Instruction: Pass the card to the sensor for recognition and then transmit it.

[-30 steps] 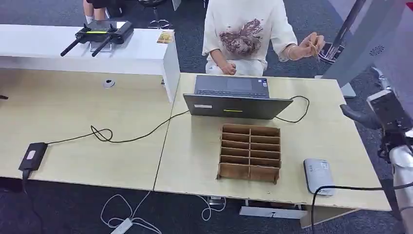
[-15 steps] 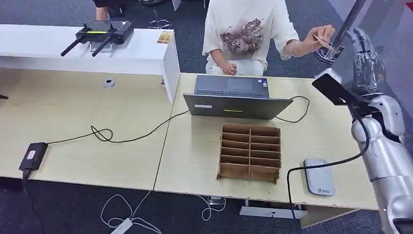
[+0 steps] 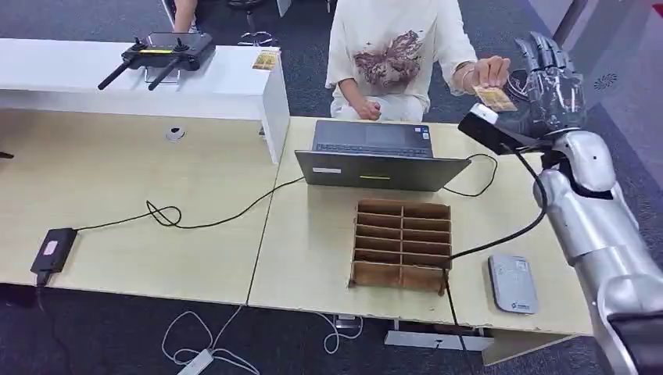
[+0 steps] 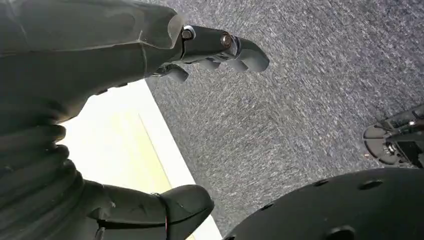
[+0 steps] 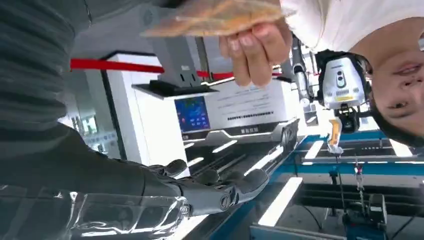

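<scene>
Facing card [image 3: 494,97], right hand [image 3: 550,86] fingers [image 5: 220,187] apart, untouching.

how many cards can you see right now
2: one is pinched in the person's hand beyond the table's far right corner, beside the robot's raised right hand; the other lies on the white raised shelf at the left. Others may be hidden.

Two light wooden tables [image 3: 141,195] stand edge to edge on grey carpet. The left one carries a looped black cable [image 3: 168,215] and a black adapter [image 3: 51,250]. The right one carries an open laptop [image 3: 375,156], a compartmented cardboard tray [image 3: 401,246] and a grey sensor [image 3: 513,283].
</scene>
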Available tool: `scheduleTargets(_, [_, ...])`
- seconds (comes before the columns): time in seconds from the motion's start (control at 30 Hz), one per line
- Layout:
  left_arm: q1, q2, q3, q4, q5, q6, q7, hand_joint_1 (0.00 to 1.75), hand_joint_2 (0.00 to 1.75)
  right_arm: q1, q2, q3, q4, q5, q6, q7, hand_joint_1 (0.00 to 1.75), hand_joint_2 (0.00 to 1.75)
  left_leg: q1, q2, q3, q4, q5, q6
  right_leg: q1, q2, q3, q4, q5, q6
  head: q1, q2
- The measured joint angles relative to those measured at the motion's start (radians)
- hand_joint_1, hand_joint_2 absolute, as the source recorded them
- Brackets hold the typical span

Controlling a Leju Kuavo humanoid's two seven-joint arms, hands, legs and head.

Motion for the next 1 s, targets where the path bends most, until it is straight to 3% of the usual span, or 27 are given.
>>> scheduleTargets(0.2, [0.000,0.001,0.000,0.000,-0.010,-0.001,-0.004,0.00,1.75,-0.007,-0.002,0.005,0.037,0.014,-0.018,0.010,0.03,1.75,0.000,0.000,0.000,0.000,0.000,0.000,0.000,0.001,0.000,0.000,0.000,0.000,0.000,0.000])
scheduleTargets(0.23, [0.000,0.001,0.000,0.000,-0.011,-0.001,-0.004,0.00,1.75,-0.006,-0.003,0.005,0.041,0.014,-0.018,0.011,0.26,1.75,0.000,0.000,0.000,0.000,0.000,0.000,0.000,0.001,0.000,0.000,0.000,0.000,0.000,0.000])
scheduleTargets(0.27, [0.000,0.001,0.000,0.000,-0.011,-0.001,-0.004,0.00,1.75,-0.007,-0.004,0.005,0.043,0.014,-0.018,0.011,0.35,1.75,0.000,0.000,0.000,0.000,0.000,0.000,0.000,0.001,0.000,0.000,0.000,0.000,0.000,0.000])
scheduleTargets(0.3, [0.000,0.001,0.000,0.000,-0.011,-0.001,-0.004,0.00,1.75,-0.007,-0.005,0.005,0.046,0.014,-0.018,0.012,1.43,1.75,0.000,0.000,0.000,0.000,0.000,0.000,0.000,0.001,0.000,0.000,0.000,0.000,0.000,0.000])
scheduleTargets(0.33, [0.000,0.001,0.000,0.000,-0.011,-0.001,-0.004,0.00,1.75,-0.007,-0.006,0.005,0.048,0.014,-0.018,0.012,1.55,1.75,0.000,0.000,0.000,0.000,0.000,0.000,0.000,0.001,0.000,0.000,0.000,0.000,0.000,0.000])
scheduleTargets(0.37, [0.000,0.001,0.000,0.000,-0.011,-0.001,-0.004,0.00,1.75,-0.007,-0.007,0.005,0.051,0.014,-0.017,0.012,1.55,1.75,0.000,0.000,0.000,0.000,0.000,0.000,0.000,0.001,0.000,0.000,0.000,0.000,0.000,0.000])
scheduleTargets(0.4, [0.000,0.002,0.000,0.000,-0.012,-0.001,-0.004,0.00,1.75,-0.008,-0.007,0.005,0.053,0.013,-0.016,0.008,1.73,1.75,0.000,0.000,0.000,0.000,0.000,0.000,0.000,0.001,0.000,0.000,0.000,0.000,0.000,0.000])
scheduleTargets(1.0, [0.000,0.002,0.005,0.000,-0.018,-0.002,-0.004,0.00,1.75,-0.032,-0.013,0.004,0.086,-0.035,-0.020,-0.053,1.75,1.75,0.000,0.000,0.000,0.000,0.000,0.000,0.000,0.001,0.000,0.000,0.000,0.000,0.000,0.000])
